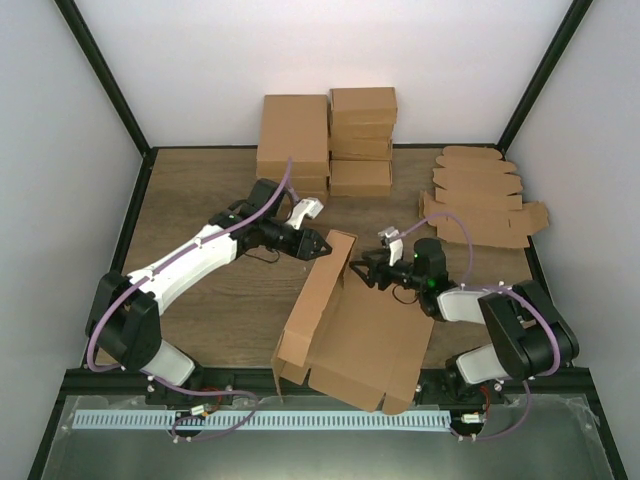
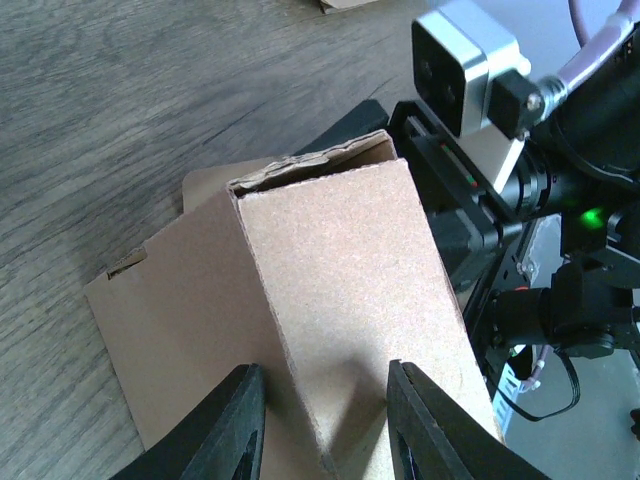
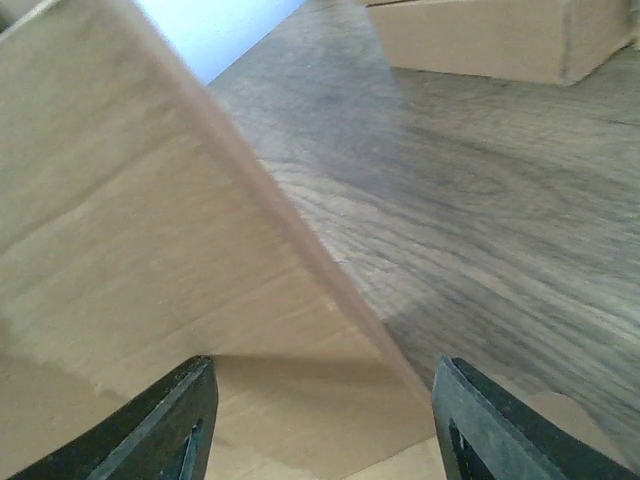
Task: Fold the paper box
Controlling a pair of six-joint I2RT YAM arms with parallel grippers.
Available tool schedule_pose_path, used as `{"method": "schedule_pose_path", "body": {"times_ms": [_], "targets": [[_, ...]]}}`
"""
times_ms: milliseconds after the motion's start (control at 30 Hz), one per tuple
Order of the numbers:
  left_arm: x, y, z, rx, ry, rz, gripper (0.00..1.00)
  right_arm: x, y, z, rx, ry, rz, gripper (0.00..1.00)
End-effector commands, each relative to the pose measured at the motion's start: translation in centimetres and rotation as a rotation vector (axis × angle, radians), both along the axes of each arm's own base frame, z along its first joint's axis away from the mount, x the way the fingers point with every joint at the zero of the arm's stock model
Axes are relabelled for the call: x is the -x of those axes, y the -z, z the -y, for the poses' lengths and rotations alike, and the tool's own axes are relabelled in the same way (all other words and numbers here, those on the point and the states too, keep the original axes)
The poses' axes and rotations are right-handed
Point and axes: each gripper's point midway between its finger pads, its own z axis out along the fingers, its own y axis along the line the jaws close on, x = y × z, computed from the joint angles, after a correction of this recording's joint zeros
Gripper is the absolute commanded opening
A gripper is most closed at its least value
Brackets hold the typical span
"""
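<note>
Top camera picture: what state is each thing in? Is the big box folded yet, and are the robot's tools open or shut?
paper box: half folded, one long panel raised, the rest flat on the table.
left tool: part open, at the raised panel.
right tool: open wide, a finger on each side of the panel's edge.
small cardboard boxes: folded up, stacked at the back.
cardboard blanks: unfolded, lying flat in a pile.
</note>
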Motion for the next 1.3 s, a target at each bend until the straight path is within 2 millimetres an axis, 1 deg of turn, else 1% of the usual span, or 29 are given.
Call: {"method": "schedule_pose_path", "body": {"times_ms": [0, 333, 433, 567, 700, 800, 900, 1033, 1267], "targets": [[0.1, -0.6, 0.2, 0.027, 0.027, 0.027, 0.36, -0.3, -1.5, -1.8, 0.021, -0.051, 0.119, 0.62], [0.6, -0.6, 0.1, 0.028, 0.048, 0.021, 0.37, -0.3, -1.8, -3.0, 0.035, -0.085, 0.156, 0.63], [0.7, -0.6, 0.2, 0.029, 0.058, 0.019, 0.37, -0.9, -1.8, -3.1, 0.043, -0.074, 0.160, 0.62], [1.0, -0.7, 0.4, 0.044, 0.082, 0.005, 0.37, -2.4, -1.6, -2.8, 0.069, -0.021, 0.157, 0.63], [1.2, -0.6, 0.5, 0.051, 0.095, -0.006, 0.37, -2.9, -1.9, -2.9, 0.061, -0.009, 0.175, 0.67], [1.3, -0.4, 0.5, 0.050, 0.102, -0.008, 0.37, -3.3, -1.8, -3.3, 0.053, -0.021, 0.177, 0.67], [1.4, 0.4, 0.4, 0.039, 0.111, -0.023, 0.37, -3.4, -1.6, -3.9, 0.038, -0.048, 0.178, 0.67], [1.4, 0.9, 0.3, 0.035, 0.106, -0.030, 0.37, -3.4, -1.4, -4.3, 0.040, -0.055, 0.181, 0.66], [0.3, 0.5, -0.6, 0.013, 0.056, -0.009, 0.37, -3.3, -1.3, -4.1, 0.047, -0.030, 0.185, 0.64]]}}
